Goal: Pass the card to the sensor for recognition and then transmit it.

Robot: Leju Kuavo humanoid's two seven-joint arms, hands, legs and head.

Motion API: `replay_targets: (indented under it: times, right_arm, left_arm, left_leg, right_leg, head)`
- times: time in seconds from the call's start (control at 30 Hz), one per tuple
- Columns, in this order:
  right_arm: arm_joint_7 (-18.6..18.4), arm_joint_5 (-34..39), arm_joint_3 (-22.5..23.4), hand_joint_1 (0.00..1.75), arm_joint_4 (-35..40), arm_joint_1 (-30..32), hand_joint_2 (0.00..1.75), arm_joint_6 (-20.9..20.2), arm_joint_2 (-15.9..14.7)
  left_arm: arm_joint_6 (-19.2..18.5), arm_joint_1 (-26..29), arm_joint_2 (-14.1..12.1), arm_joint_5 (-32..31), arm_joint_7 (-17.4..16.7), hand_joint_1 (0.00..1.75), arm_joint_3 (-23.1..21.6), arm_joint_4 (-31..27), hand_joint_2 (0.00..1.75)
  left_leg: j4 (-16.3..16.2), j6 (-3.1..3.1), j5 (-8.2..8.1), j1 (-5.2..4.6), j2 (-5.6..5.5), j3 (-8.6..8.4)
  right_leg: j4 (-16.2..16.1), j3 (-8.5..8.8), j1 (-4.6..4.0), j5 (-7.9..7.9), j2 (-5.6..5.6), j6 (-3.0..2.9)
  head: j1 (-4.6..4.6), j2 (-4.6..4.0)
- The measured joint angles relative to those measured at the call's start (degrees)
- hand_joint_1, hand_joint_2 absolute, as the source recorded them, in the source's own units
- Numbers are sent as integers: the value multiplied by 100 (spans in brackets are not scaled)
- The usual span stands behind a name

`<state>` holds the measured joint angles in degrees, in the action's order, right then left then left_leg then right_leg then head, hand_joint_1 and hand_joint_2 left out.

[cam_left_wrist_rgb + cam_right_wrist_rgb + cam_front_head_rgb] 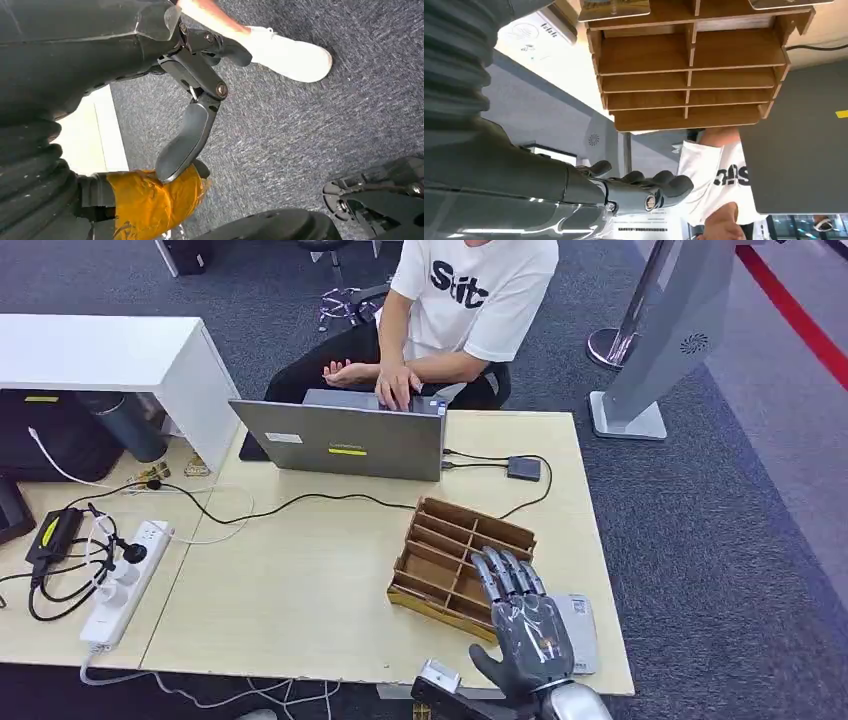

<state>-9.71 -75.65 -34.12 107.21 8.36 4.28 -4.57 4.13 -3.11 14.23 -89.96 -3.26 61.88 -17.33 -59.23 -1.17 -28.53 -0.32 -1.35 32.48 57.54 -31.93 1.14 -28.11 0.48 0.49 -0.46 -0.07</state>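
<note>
Two flat, glossy cards (614,9) (784,3) sit in the row of the wooden organizer (455,550) closest to the robot, as seen in the right wrist view; from the head view that row lies under the robot's fingers. The organizer, a slotted brown tray, rests on the pale tabletop (300,580) toward its near right corner. Just beside it on the right lies the sensor (582,632), a flat whitish-grey pad partly covered by the right hand (525,625). That hand hovers over the organizer's near right corner with its fingers (505,575) stretched forward, nearly straight and close together, and nothing is held in it. The left hand (185,135) hangs beside the tabletop's edge above grey carpet (300,130); a dark finger bends down toward an orange-wrapped part (150,200), and whether this hand is spread or closed cannot be told. A person's white shoe (290,55) rests on the carpet nearby. At the far side of the tabletop a grey laptop (345,440) stands open with its lid toward the robot, and a seated person (460,310) in a white shirt has one hand on its keyboard. A cable runs from the laptop to a small dark box (523,468) on the right. A white power strip (125,580) with tangled black leads lies at the left end.
</note>
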Motion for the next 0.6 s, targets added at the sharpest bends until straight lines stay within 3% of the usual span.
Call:
replay_targets:
  times: [0.6]
  right_arm:
    - [-88, 4, -31, 0, -50, 2, 175, -11, -39]
  left_arm:
    - [7, -3, -15, -2, 0, 0, 0, 0, 175]
  left_leg:
    - [0, 0, 0, 0, 0, 0]
  right_leg:
    - [0, 0, 0, 0, 0, 0]
  head:
    - [0, 0]
